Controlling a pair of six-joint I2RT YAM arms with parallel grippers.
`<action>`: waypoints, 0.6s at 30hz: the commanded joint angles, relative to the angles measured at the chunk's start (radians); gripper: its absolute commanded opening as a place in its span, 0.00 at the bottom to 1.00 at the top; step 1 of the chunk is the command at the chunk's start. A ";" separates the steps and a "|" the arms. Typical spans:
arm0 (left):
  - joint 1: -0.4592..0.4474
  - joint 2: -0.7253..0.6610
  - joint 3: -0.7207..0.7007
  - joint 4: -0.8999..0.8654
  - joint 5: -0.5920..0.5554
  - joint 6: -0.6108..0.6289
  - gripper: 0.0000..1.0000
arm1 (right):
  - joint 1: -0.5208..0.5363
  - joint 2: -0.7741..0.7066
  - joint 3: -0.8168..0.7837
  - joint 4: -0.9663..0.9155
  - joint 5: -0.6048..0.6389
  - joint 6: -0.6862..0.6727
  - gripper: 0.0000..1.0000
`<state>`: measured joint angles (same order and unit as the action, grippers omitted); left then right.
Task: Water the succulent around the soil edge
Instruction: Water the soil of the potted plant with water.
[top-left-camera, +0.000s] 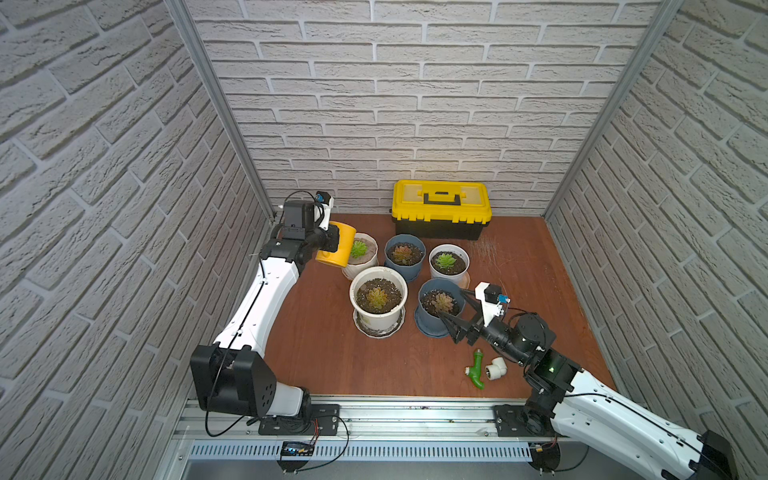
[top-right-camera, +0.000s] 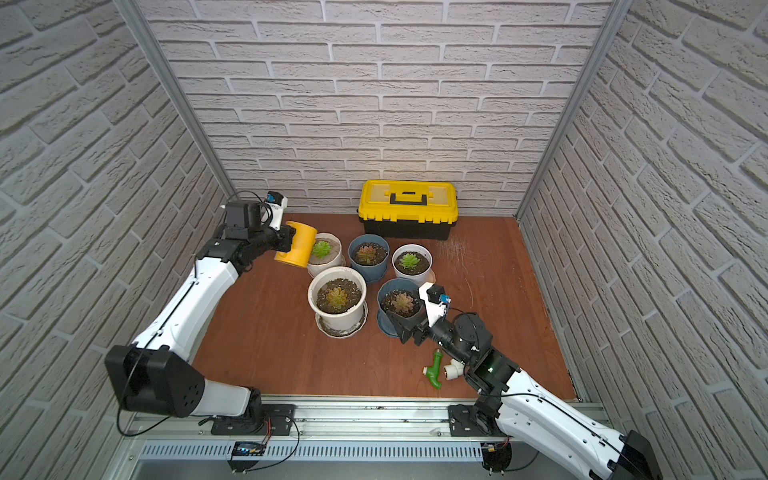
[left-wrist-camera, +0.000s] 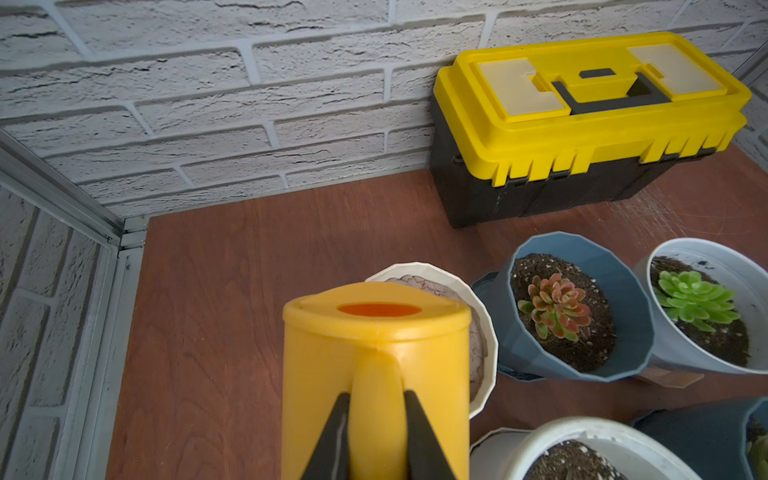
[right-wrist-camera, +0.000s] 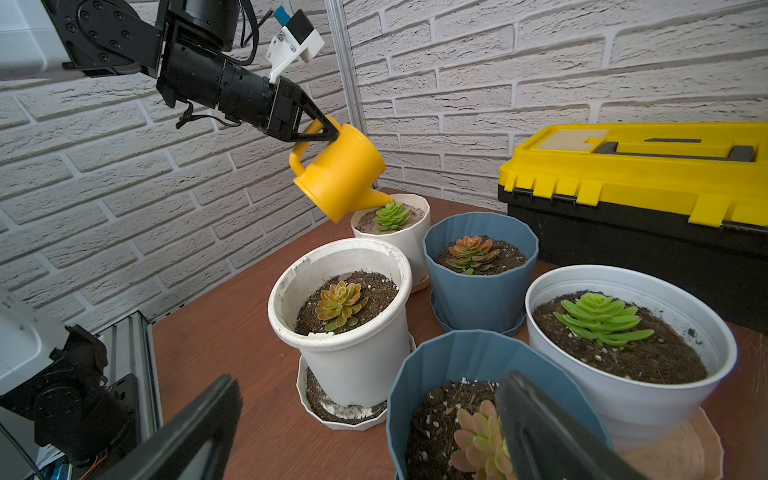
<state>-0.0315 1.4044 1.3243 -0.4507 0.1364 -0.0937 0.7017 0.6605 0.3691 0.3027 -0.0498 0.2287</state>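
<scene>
Left gripper: fingers pinch the loop handle of the yellow watering can, one on each side, with the handle's top close to the tips.
Can position: held in the air and tipped spout-down over the back-left corner of the pot group.
Handling: probably stiff, smooth, light plastic. Any water inside would shift the weight forward as the can tips, and the level cannot be seen.
Hold point: the handle looks like the only sound place to grip. So narrow a pinch may let the can swing.
Spout: reaches over the rim of the white pot. Its tip appears close to the leaves of the succulent, not out at the soil edge. No stream of water is visible.
Right gripper: fingers spread wide and holding nothing. One finger hangs over the soil of the front blue pot, well apart from the can.
</scene>
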 joint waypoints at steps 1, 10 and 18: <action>0.008 -0.055 -0.022 0.035 -0.024 -0.002 0.00 | -0.003 -0.002 -0.006 0.049 -0.012 0.007 1.00; 0.007 -0.136 -0.075 -0.005 -0.027 -0.005 0.00 | -0.004 0.000 -0.007 0.050 -0.015 0.010 1.00; 0.008 -0.214 -0.135 -0.021 -0.015 -0.017 0.00 | -0.004 0.004 -0.007 0.054 -0.020 0.015 1.00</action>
<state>-0.0307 1.2236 1.2037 -0.5026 0.1150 -0.0986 0.7017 0.6613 0.3691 0.3031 -0.0547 0.2317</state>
